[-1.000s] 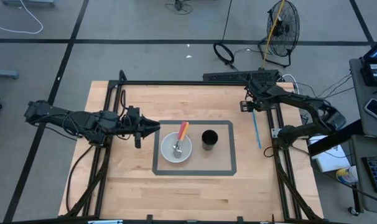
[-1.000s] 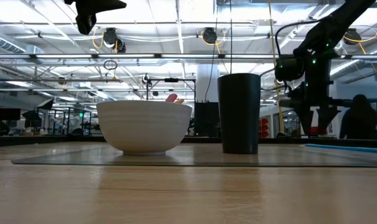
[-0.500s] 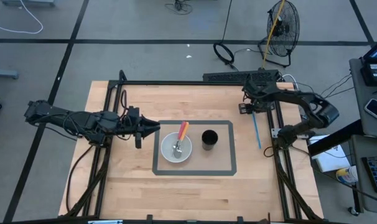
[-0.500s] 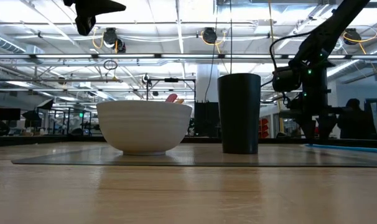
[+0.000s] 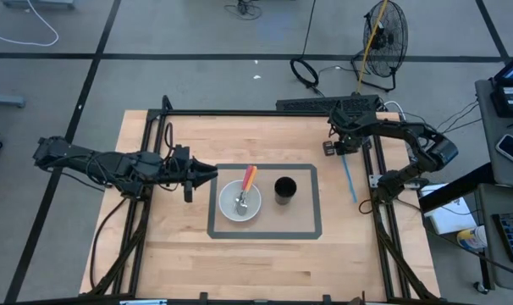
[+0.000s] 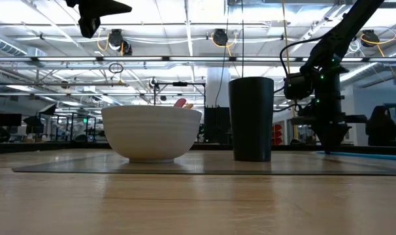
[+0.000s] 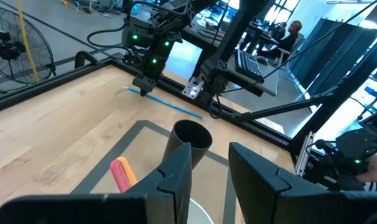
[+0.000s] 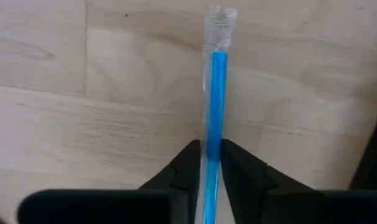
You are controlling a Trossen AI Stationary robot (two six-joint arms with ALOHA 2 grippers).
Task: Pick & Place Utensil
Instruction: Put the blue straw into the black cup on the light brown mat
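Big open workshop, concrete floor, a fan at the back, and a wooden desk (image 5: 239, 254) with a grey taped rectangle in the middle. Nearest the front inside that rectangle sits one white bowl (image 5: 240, 202) holding two utensils, one with a red handle and one with an orange handle (image 5: 249, 179), and right beside it one black cup (image 5: 284, 188). The left pincer (image 5: 211, 174) hangs above the desk just beside the bowl, partly open with nothing in it, just waiting.

Farther back, near the right edge, lies the one blue straw (image 5: 349, 176), in a clear wrapper, flat on the wood and well apart from the cup. The right pincer (image 8: 210, 160) is down at its far end, fingers closed in on both sides of the straw. Looks like a grip, though nothing's lifted yet.

What could go wrong, I reckon: it's grabbing right near the tip, so the long end could droop or swing on the lift and snag the desk frame. That slick wrapper could also let it slide out. And dropping a long floppy thing into a narrow cup means it could easily catch the rim or tip the cup.
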